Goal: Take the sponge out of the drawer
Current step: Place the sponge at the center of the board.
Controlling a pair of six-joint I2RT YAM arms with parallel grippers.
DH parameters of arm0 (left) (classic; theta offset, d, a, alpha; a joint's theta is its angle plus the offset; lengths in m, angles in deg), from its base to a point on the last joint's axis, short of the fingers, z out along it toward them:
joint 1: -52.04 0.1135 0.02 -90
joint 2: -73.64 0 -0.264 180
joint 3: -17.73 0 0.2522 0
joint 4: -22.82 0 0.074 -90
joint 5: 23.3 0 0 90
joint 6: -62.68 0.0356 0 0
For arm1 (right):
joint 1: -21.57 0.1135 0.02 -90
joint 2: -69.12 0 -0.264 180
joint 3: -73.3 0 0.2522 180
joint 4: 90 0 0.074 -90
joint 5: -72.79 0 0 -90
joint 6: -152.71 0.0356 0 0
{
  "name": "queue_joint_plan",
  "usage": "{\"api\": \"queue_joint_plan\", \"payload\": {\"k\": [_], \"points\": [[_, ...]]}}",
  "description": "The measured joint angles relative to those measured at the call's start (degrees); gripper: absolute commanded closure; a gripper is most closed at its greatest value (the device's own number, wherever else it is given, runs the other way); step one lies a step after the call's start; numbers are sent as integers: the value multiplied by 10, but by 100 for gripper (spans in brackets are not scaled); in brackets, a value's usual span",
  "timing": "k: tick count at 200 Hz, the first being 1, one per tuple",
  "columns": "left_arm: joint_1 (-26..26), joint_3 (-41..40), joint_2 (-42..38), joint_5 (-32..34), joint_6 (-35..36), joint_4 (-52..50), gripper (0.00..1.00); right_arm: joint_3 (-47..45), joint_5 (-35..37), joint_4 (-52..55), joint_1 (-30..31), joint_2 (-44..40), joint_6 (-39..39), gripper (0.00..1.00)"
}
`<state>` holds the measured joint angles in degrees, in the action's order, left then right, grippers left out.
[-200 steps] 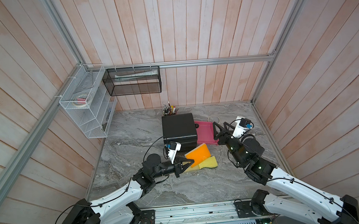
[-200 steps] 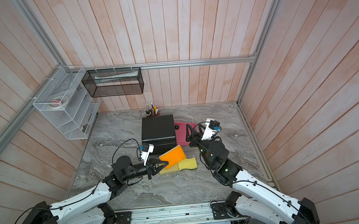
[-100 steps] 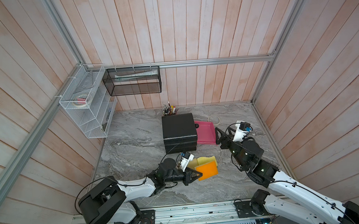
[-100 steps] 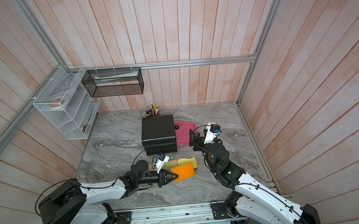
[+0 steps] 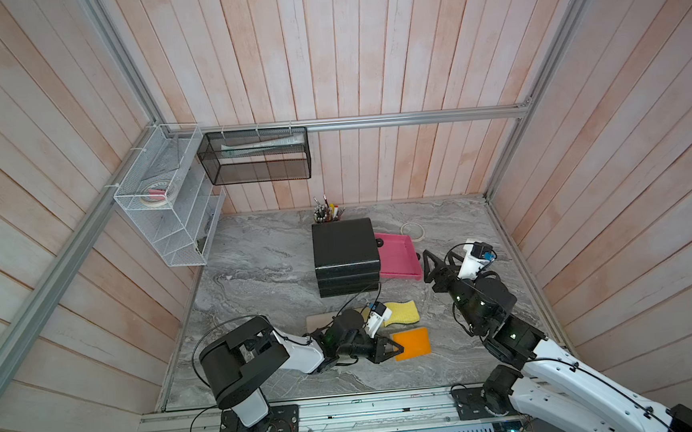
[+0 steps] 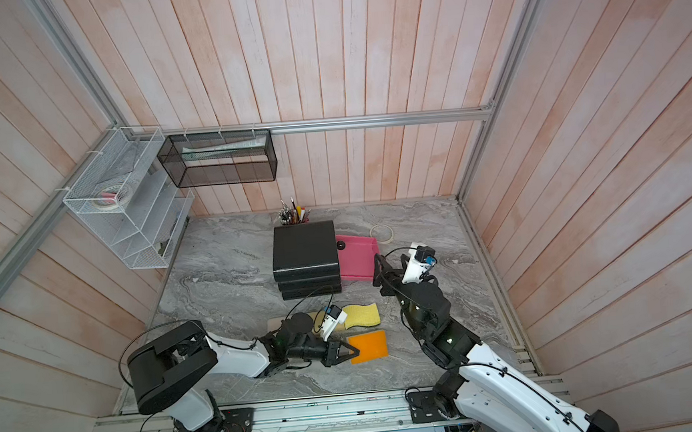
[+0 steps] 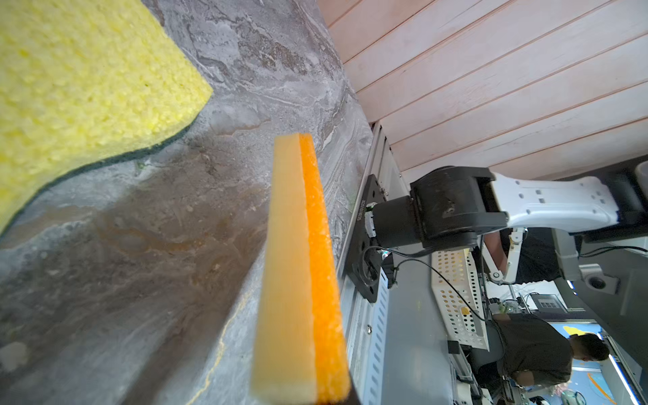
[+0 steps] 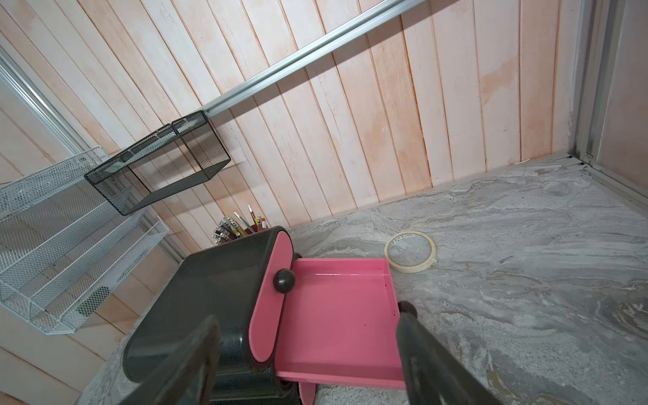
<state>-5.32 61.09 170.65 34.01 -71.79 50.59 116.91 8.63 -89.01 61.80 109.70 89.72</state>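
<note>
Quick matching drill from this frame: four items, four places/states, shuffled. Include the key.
1. orange sponge
2. yellow sponge
3. pink drawer
4. tape roll

A. pulled open, nothing in it
B. flat on the table, ungripped
C. clamped in the left gripper
D. on the table beyond the open drawer, towards the back wall

Pairs: 1-C, 2-B, 3-A, 4-D

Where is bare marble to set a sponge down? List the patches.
Widest: between the white rack and the black drawer unit. Also the back right corner, beyond the tape ring. Crowded: in front of the drawer unit, around the yellow sponge and orange sponge.
</note>
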Motion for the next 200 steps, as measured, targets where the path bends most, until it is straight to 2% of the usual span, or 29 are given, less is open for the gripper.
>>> {"api": "queue_joint_plan", "payload": {"k": [95, 161, 200], "points": [[-5, 39, 31, 56, 9, -73, 100, -19, -4, 0, -3, -12, 13, 19], [-23, 83, 43, 120, 36, -155, 85, -20, -4, 0, -6, -15, 15, 19], [-33, 97, 46, 157, 46, -189, 80, -23, -4, 0, -10, -17, 15, 19]]}}
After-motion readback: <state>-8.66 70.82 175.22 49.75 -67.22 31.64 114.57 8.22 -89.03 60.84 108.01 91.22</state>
